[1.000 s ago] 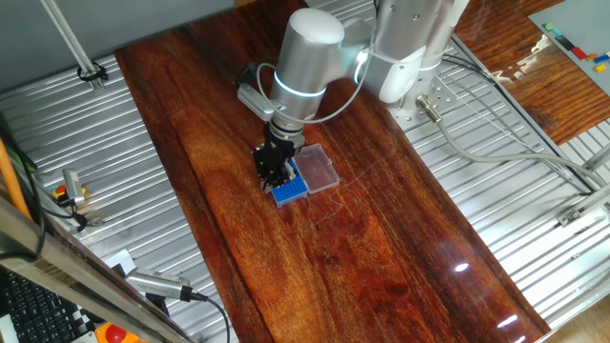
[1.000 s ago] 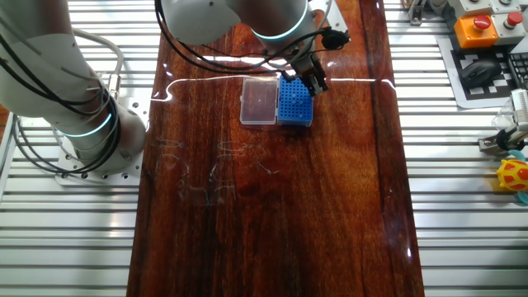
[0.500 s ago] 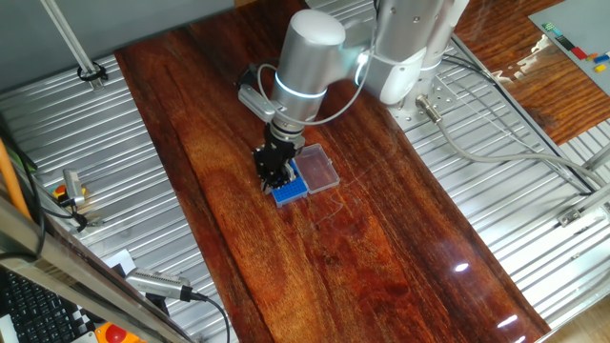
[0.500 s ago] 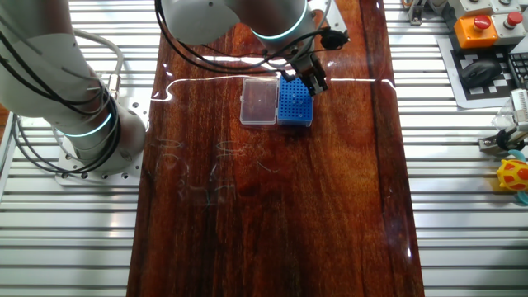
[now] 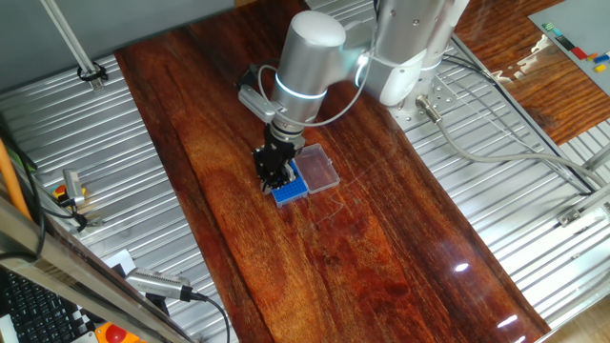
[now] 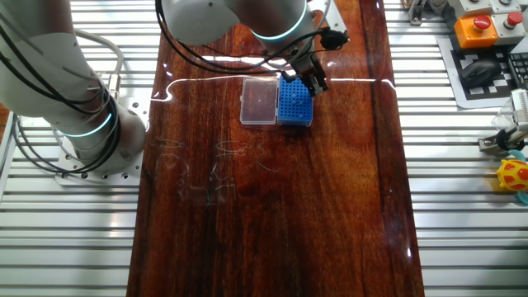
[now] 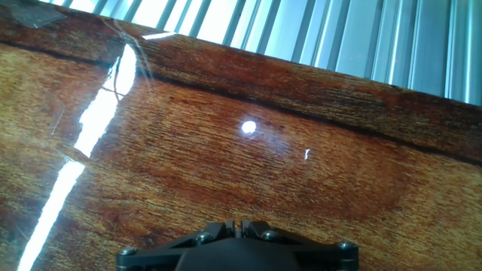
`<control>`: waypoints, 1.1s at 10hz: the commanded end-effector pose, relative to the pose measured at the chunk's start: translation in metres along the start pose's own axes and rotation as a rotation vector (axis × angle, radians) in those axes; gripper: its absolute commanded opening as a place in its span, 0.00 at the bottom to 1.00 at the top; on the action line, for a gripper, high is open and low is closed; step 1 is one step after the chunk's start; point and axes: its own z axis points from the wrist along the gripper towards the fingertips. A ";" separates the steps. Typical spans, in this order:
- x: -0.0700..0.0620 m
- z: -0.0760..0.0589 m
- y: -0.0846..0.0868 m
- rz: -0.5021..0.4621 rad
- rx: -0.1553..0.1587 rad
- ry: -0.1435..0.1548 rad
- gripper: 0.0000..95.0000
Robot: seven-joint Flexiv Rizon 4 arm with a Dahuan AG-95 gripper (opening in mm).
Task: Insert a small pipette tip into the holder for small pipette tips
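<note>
The holder for small pipette tips [image 5: 293, 189] is a small blue square rack on the wooden table; it also shows in the other fixed view [image 6: 295, 104]. Its clear lid panel [image 5: 320, 169] lies open beside it. My gripper [image 5: 276, 178] is tilted right over the rack's edge, fingertips almost on its top [image 6: 316, 85]. In the hand view the gripper [image 7: 242, 223] has its jaws pressed nearly together with a thin pale sliver between them, the small pipette tip. The rack itself is out of the hand view.
The dark wooden table [image 5: 381, 248] runs between ribbed metal surfaces [image 6: 462, 190]. The arm's base [image 6: 82, 124] stands at the left. A controller with an orange button [image 6: 478, 25] and a yellow toy [image 6: 513, 177] lie off the board at the right.
</note>
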 end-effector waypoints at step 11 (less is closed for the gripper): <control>0.004 -0.001 -0.002 0.002 0.008 -0.004 0.00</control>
